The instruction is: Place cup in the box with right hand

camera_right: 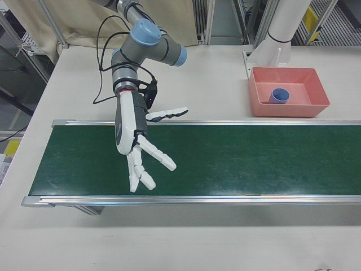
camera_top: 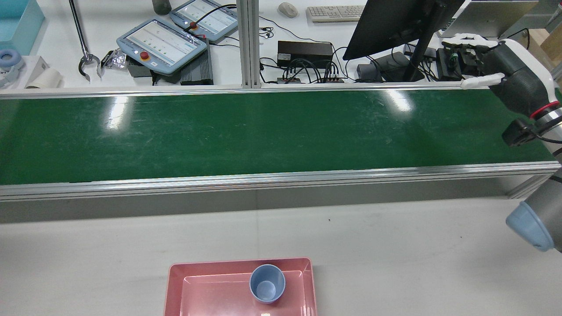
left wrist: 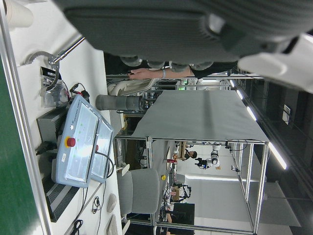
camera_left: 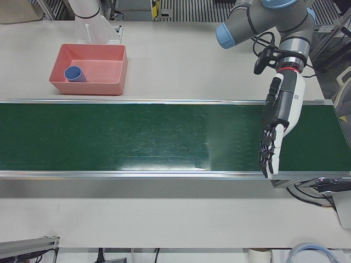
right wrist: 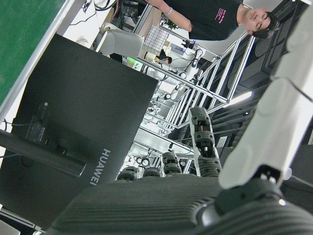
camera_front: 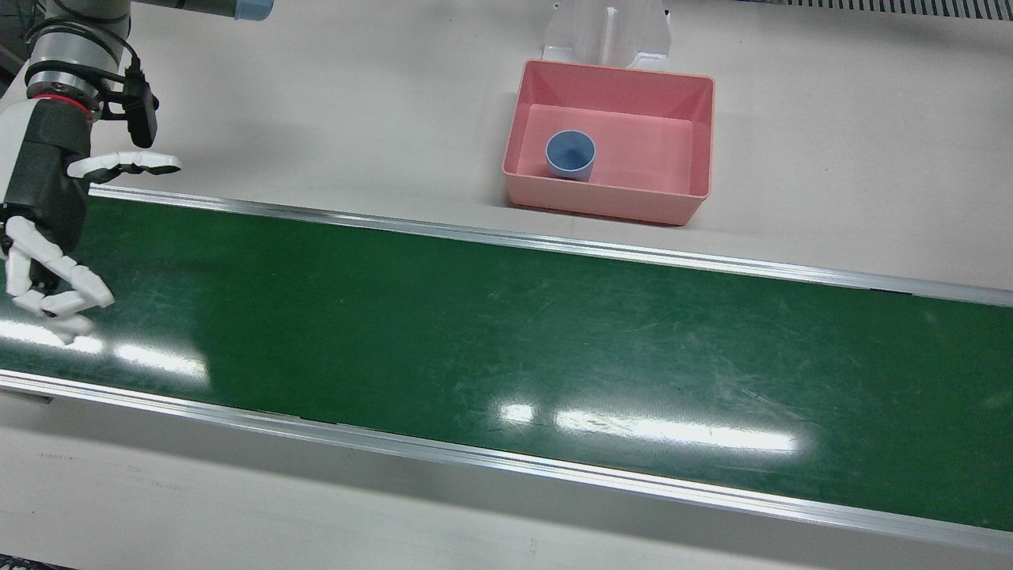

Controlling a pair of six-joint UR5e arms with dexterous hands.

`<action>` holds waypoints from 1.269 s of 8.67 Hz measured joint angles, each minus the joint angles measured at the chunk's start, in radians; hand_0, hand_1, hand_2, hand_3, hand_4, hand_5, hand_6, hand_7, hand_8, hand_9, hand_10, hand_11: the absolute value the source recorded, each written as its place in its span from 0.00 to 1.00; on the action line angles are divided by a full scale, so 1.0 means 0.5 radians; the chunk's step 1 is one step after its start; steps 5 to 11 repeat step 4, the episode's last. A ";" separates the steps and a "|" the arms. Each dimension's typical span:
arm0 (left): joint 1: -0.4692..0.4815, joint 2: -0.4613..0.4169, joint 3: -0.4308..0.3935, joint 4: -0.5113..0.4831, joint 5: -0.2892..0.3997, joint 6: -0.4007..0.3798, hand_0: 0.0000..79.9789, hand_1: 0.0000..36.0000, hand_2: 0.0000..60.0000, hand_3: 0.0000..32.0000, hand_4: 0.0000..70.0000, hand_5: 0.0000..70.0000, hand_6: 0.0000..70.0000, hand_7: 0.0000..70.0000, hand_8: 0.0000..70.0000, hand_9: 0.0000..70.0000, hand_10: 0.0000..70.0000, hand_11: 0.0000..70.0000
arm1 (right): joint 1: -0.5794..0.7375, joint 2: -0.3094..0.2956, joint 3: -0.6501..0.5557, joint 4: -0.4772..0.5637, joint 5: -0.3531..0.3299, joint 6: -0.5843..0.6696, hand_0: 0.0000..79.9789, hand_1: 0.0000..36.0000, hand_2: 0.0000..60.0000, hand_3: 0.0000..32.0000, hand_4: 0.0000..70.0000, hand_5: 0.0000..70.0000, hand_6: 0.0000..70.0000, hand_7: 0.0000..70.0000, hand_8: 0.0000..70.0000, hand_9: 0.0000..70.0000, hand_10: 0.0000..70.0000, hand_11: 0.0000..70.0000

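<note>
The blue cup (camera_front: pixel 570 154) stands upright inside the pink box (camera_front: pixel 605 202) on the white table behind the green belt; it also shows in the rear view (camera_top: pixel 267 283) and the right-front view (camera_right: pixel 279 95). My right hand (camera_front: pixel 47 229) is open and empty, fingers spread, above the belt's end far from the box; it also shows in the right-front view (camera_right: pixel 138 141) and the rear view (camera_top: pixel 505 81). My left hand (camera_left: pixel 277 126) is open and empty, fingers pointing sideways over the opposite end of the belt.
The green conveyor belt (camera_front: pixel 514 332) with metal rails runs across the table. A white stand (camera_front: pixel 608 32) is behind the box. Teach pendants (camera_top: pixel 160 41), a monitor (camera_top: pixel 395 22) and cables lie beyond the belt's far edge.
</note>
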 measured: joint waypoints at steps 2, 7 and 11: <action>0.000 0.001 0.000 0.000 0.000 0.000 0.00 0.00 0.00 0.00 0.00 0.00 0.00 0.00 0.00 0.00 0.00 0.00 | 0.025 -0.063 -0.033 0.015 -0.006 0.039 0.48 0.11 0.09 0.00 0.07 0.03 0.03 0.07 0.00 0.03 0.01 0.03; -0.001 0.001 0.000 0.000 -0.002 0.000 0.00 0.00 0.00 0.00 0.00 0.00 0.00 0.00 0.00 0.00 0.00 0.00 | 0.026 -0.099 -0.039 0.018 -0.008 0.050 0.51 0.15 0.11 0.00 0.09 0.04 0.04 0.10 0.00 0.04 0.02 0.04; -0.001 0.001 0.000 0.000 -0.002 0.000 0.00 0.00 0.00 0.00 0.00 0.00 0.00 0.00 0.00 0.00 0.00 0.00 | 0.026 -0.099 -0.039 0.018 -0.008 0.050 0.51 0.15 0.11 0.00 0.09 0.04 0.04 0.10 0.00 0.04 0.02 0.04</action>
